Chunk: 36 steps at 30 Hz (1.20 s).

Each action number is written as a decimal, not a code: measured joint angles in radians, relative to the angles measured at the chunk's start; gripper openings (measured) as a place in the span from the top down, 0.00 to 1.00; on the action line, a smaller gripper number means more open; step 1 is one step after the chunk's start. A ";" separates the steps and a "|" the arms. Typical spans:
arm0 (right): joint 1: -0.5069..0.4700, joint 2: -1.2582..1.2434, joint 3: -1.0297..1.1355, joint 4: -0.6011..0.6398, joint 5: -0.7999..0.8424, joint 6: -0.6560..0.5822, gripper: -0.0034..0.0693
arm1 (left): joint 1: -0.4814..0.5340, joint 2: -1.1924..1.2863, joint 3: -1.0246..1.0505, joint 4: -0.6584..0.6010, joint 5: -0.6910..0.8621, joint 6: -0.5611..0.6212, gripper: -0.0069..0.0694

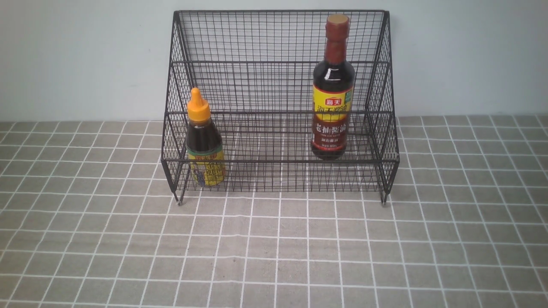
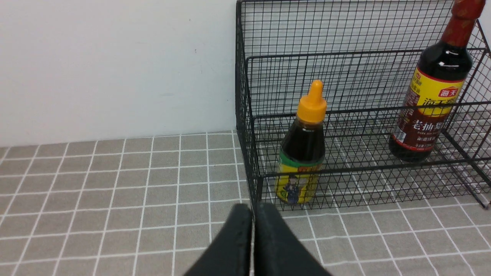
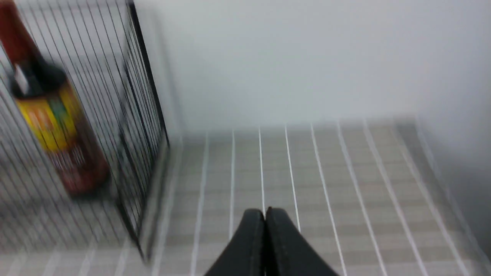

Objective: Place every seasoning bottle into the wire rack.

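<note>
Orange-capped squat bottle [image 1: 204, 141] is standing at the wire rack [image 1: 278, 85]'s left end, likely light, squeezable, best held mid-body | left gripper [image 2: 253, 214] is hovering just outside that corner, jaws pressed together, empty | tall bottle [image 1: 333, 98] is standing inside at right, probably heavy, slick; grip its waist | right gripper [image 3: 264, 216] is hovering beside the rack, closed, empty.

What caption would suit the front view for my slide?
Short orange-capped bottle at left and tall sauce bottle at right, both upright inside the wire rack on a grey checked cloth.
</note>
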 joint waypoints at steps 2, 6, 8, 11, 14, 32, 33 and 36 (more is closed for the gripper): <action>0.000 -0.050 0.018 0.011 -0.038 -0.002 0.97 | 0.000 -0.050 0.044 0.002 -0.013 -0.007 0.92; 0.000 -0.221 0.105 0.030 -0.175 -0.035 0.97 | 0.000 -0.188 0.172 0.011 -0.060 -0.014 0.92; 0.000 -0.280 0.136 0.032 -0.224 -0.046 0.97 | 0.000 -0.246 0.225 0.013 -0.086 -0.014 0.92; 0.000 -0.307 0.147 0.035 -0.256 -0.049 0.97 | 0.000 -0.268 0.259 0.014 -0.102 -0.014 0.92; 0.000 -0.308 0.152 0.035 -0.277 -0.049 0.97 | 0.000 -0.272 0.269 0.014 -0.119 -0.014 0.92; 0.000 -0.308 0.162 0.035 -0.205 -0.051 0.97 | 0.000 -0.273 0.271 0.017 -0.129 -0.014 0.92; 0.000 -0.308 0.162 0.035 -0.205 -0.051 0.97 | 0.000 -0.273 0.271 0.021 -0.129 -0.013 0.92; 0.000 -0.308 0.162 0.035 -0.204 -0.051 0.97 | 0.000 -0.273 0.271 0.044 -0.129 -0.011 0.92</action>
